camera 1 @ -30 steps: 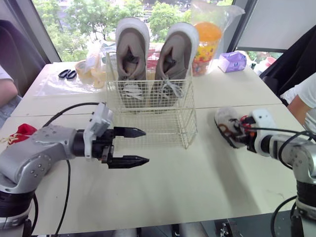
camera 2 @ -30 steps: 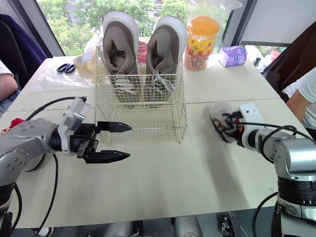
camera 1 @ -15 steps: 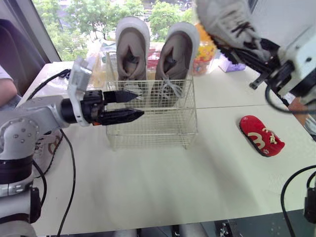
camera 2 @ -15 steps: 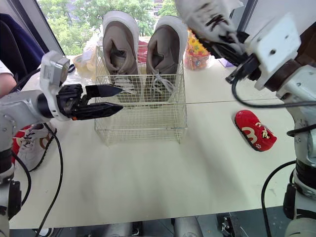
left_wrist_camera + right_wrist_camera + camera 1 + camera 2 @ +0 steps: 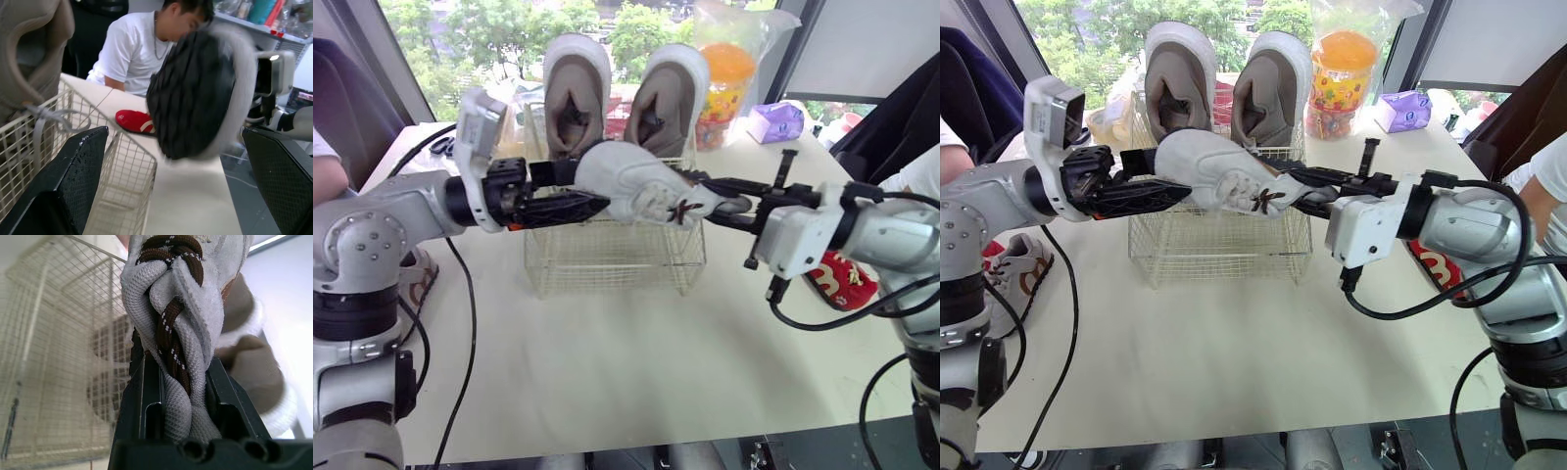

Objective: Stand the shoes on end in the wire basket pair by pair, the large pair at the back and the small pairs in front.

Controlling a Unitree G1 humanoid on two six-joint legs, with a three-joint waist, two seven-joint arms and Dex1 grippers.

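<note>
A small white shoe [image 5: 636, 186] with brown laces hangs on its side above the front of the wire basket [image 5: 617, 259]. My right gripper [image 5: 710, 199] is shut on its laced top, fingers [image 5: 142, 382] clamped either side of the tongue. My left gripper [image 5: 582, 189] is open at the shoe's toe end, its fingers [image 5: 73, 171] spread wide with the black sole [image 5: 195, 93] facing them. The large beige pair [image 5: 576, 93] [image 5: 671, 98] stands on end at the back of the basket. A small red shoe [image 5: 842, 284] lies on the table at the right.
A white sneaker and a red shoe lie at the table's left edge. Behind the basket are an orange container in a bag [image 5: 724, 78] and a purple pack [image 5: 773, 122]. A person [image 5: 137, 54] sits beyond the table, and another's arm [image 5: 920, 186] is at the right.
My right gripper lifted the white shoe off the table at the right, raised it high, then brought it down and left over the basket. My left gripper rose to basket height.
</note>
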